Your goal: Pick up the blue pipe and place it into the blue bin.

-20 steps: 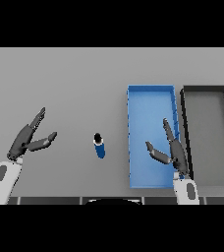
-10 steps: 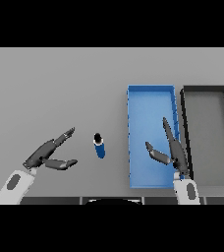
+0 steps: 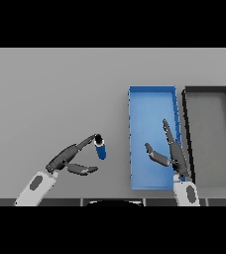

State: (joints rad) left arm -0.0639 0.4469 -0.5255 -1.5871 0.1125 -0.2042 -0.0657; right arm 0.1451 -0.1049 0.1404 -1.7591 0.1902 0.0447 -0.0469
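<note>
- Small upright blue cylindrical pipe (image 3: pixel 100 148) stands on grey table (image 3: pixel 45 99), left of blue rectangular bin (image 3: pixel 152 95).
- Left hand (image 3: pixel 70 158) released, fingertips at pipe top, thumb below, lined up for grasp.
- Right hand (image 3: pixel 172 151) released, idle over bin's near right.

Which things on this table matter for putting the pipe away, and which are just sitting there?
Part of the job:
blue pipe
blue bin
left hand, open, fingertips at the pipe

Just there:
dark bin
right hand, open over the blue bin

Flat, even light covers the plain grey bench (image 3: pixel 60 89); no glare, shadows faint at most, edges perhaps slightly soft.
</note>
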